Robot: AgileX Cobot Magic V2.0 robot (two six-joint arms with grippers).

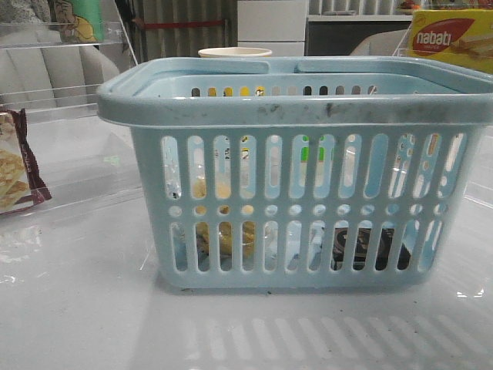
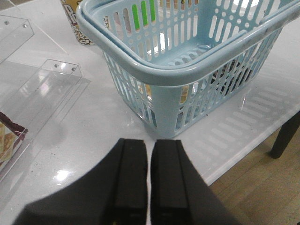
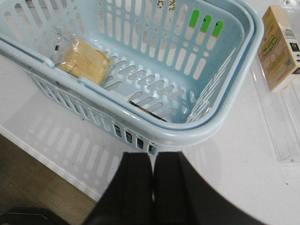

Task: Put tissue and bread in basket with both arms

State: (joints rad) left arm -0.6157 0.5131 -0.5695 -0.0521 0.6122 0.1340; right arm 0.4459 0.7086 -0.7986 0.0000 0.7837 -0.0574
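Observation:
The light-blue basket (image 1: 300,104) stands in the middle of the white table. The bread (image 3: 86,61) lies on the basket floor in clear wrap; in the front view it shows yellow through the slots (image 1: 223,235). The black tissue pack (image 1: 370,247) lies on the basket floor at the right; in the right wrist view only its dark edge (image 3: 147,108) shows behind the rim. My left gripper (image 2: 149,147) is shut and empty, above the table outside a basket corner (image 2: 168,84). My right gripper (image 3: 153,161) is shut and empty, just outside the basket rim (image 3: 187,133). Neither gripper shows in the front view.
A maroon-edged cracker packet (image 1: 15,166) lies on a clear acrylic stand (image 2: 51,89) at the left. A cup (image 1: 235,52) stands behind the basket. A yellow wafer box (image 1: 451,38) is at the back right; a tan box (image 3: 281,47) lies on a clear rack. The table edge (image 2: 243,154) is close.

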